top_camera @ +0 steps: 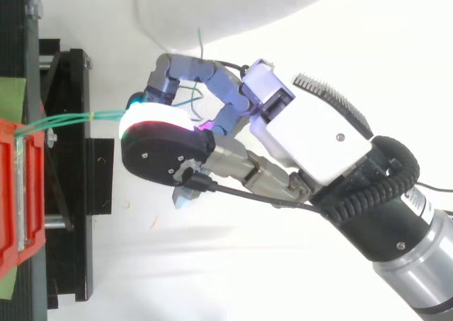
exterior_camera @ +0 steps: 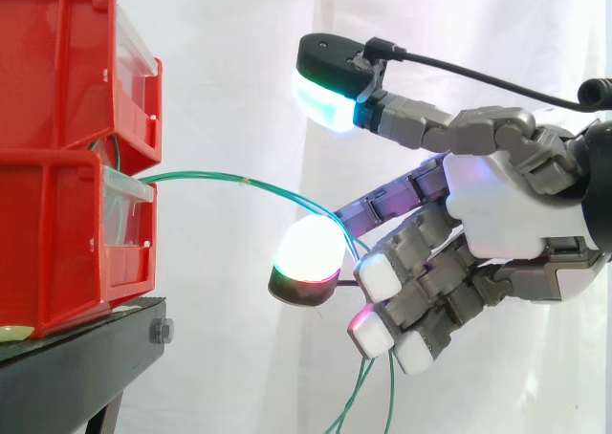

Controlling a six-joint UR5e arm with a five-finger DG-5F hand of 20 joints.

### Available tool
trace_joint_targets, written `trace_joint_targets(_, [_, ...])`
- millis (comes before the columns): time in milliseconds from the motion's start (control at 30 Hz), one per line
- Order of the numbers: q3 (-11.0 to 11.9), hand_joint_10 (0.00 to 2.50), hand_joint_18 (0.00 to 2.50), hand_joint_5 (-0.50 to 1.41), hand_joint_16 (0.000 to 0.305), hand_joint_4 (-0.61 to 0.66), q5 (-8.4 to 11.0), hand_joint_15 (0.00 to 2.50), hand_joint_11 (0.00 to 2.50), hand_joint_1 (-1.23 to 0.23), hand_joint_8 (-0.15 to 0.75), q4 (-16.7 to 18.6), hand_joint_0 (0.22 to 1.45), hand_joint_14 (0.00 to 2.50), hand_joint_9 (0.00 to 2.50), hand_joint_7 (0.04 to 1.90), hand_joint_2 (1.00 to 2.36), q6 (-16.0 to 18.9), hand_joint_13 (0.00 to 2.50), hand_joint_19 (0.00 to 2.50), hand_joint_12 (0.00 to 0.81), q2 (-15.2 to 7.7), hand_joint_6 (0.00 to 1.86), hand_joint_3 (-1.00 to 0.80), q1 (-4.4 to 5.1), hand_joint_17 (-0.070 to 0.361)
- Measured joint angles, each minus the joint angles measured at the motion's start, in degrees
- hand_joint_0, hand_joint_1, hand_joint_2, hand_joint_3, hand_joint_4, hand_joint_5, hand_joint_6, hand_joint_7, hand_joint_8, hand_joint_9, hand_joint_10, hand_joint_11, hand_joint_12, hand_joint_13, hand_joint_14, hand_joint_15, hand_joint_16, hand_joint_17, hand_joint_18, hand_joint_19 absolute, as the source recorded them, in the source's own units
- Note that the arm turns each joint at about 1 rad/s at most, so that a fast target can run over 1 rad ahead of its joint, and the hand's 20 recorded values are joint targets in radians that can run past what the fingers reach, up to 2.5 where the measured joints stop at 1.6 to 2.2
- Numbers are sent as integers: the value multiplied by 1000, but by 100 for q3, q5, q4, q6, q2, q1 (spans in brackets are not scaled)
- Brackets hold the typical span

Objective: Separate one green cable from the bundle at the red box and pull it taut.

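Hand (exterior_camera: pixel 497 205) comes in from 3 o'clock in the side view and from 4–5 o'clock in the top view (top_camera: pixel 311 133). Its lower fingers (exterior_camera: pixel 382 276) are curled in, and a glowing white-red pad (exterior_camera: pixel 308 248) sits opposite them. One finger is straight, pointing to 10 o'clock, with a cyan-white pad (exterior_camera: pixel 320 90) clear of everything.

Green cables (exterior_camera: pixel 220 174) leave the front of the lower red bin (exterior_camera: pixel 57 243) and run toward 3 o'clock. They dip to about 4 as they enter the gap between the white-red pad and the curled fingers. Loose tails hang out below the hand toward 6. The hand looks closed round the cables. At least two strands run together into it, so I can't tell that only one is held.

Key relation: the bin is at 9 o'clock from the hand in both views (top_camera: pixel 10 187). The cables' long axis lies 9–3 (top_camera: pixel 71 119), roughly in line with the fingers' reach.

The span bows upward in the side view, so it is slack, not taut. Judgement: the pull should go straight to 3 o'clock, away from the bin, along the cable axis. Risks are dragging several strands at once, or the cables slipping through the curl.

The bins sit on a black stand (exterior_camera: pixel 76 358), with the hand well apart from it.
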Motion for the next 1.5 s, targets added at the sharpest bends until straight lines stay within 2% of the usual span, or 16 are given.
trace_joint_targets(200, [3, 10, 1276, 94, 101, 262, 52, 547, 226, -227, 299, 52, 373, 16, 1686, 1276, 1000, -130, 1363, 453, 459, 1, 505, -500, -2, 227])
trace_joint_targets(400, [8, 11, 1283, 72, 101, 318, 109, 546, 220, -231, 306, 45, 372, 18, 1659, 1121, 1000, -346, 1345, 455, 467, 2, 506, -500, 14, 228])
trace_joint_targets(633, [40, 10, 1283, 65, 102, 335, 308, 542, 233, -233, 305, 67, 372, 18, 1648, 1089, 1000, -988, 1341, 455, 466, 3, 506, -500, 44, 229])
trace_joint_targets(833, [62, 11, 1281, 53, 102, 342, 359, 543, 239, -242, 308, 221, 372, 16, 1633, 1020, 1000, -1666, 1332, 455, 470, 2, 506, -500, 63, 229])
trace_joint_targets(1033, [68, 10, 1277, 43, 102, 344, 363, 542, 242, -245, 305, 415, 372, 17, 1611, 976, 1000, -1947, 1313, 457, 470, 2, 505, -500, 80, 230])
trace_joint_targets(1167, [69, 11, 1274, 40, 103, 352, 355, 540, 242, -245, 308, 466, 372, 16, 1599, 976, 1000, -2011, 1310, 448, 475, 3, 505, -500, 83, 231])
trace_joint_targets(1300, [70, 13, 1270, 40, 103, 351, 352, 546, 244, -245, 308, 484, 372, 16, 1592, 971, 1000, -1931, 1306, 451, 472, 7, 505, -500, 85, 231])
trace_joint_targets(1500, [70, 11, 1267, 40, 103, 351, 343, 539, 246, -244, 313, 512, 372, 16, 1588, 963, 1000, -1292, 1301, 451, 473, 4, 505, -500, 85, 231])
